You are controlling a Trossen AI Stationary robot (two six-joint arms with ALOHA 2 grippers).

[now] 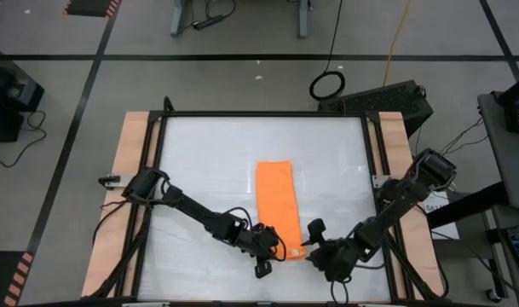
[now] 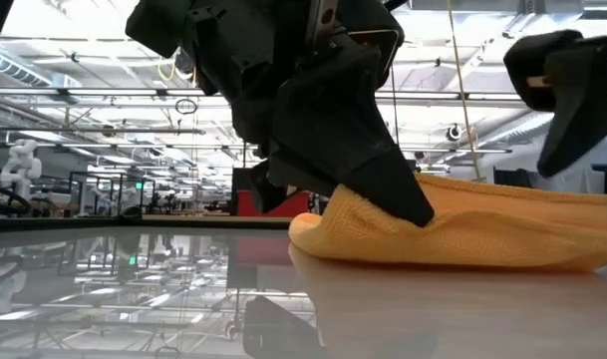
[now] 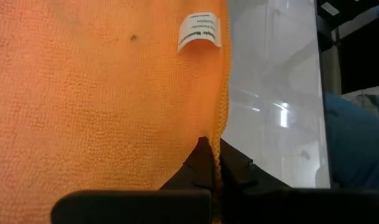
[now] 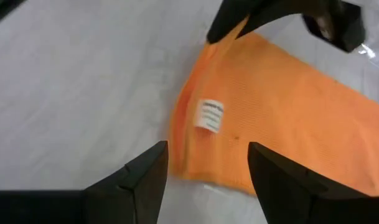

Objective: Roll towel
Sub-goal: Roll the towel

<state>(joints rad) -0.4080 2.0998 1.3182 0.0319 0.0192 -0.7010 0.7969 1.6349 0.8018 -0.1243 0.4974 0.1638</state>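
Towel (image 1: 276, 207): soft, light, limp, folded into strip on tabletop (image 1: 208, 170); left claw (image 1: 272, 251) pinched shut on near corner; right claw (image 4: 208, 163) spread open, holding nothing, just beside same end; best hold: near edge, both corners.

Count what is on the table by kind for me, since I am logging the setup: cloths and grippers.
Orange towel: 1
Grippers: 2, the left gripper shut on the towel's near edge, the right gripper open beside it
Total: 3
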